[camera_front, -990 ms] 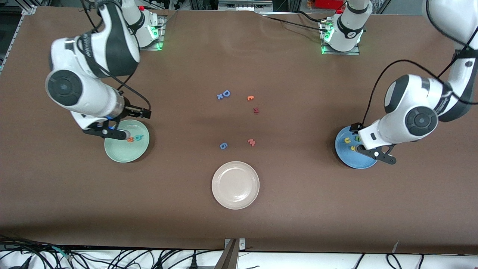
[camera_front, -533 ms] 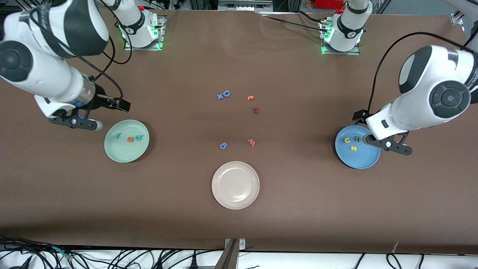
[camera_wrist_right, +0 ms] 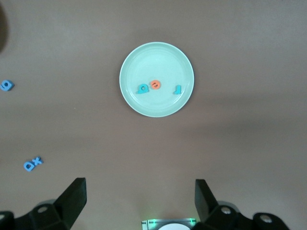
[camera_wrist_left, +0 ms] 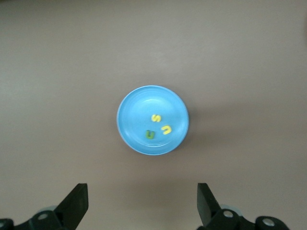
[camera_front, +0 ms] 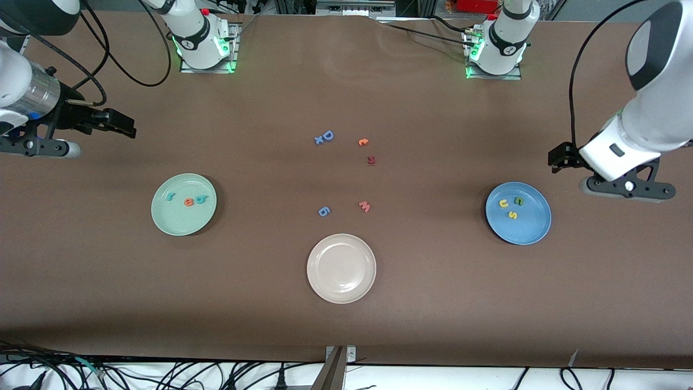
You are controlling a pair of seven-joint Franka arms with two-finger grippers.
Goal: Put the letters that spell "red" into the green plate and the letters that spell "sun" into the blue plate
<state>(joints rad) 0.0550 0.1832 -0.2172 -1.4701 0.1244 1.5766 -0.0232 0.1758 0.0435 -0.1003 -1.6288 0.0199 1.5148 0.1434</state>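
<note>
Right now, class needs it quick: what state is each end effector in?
Left end effector: open, holding nothing, above the blue plate.
Right end effector: open, holding nothing.

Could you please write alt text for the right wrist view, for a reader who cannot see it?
A green plate on the brown table holds teal "r", orange "e" and teal "d" in a row. The open right gripper is above, holding nothing.
</note>
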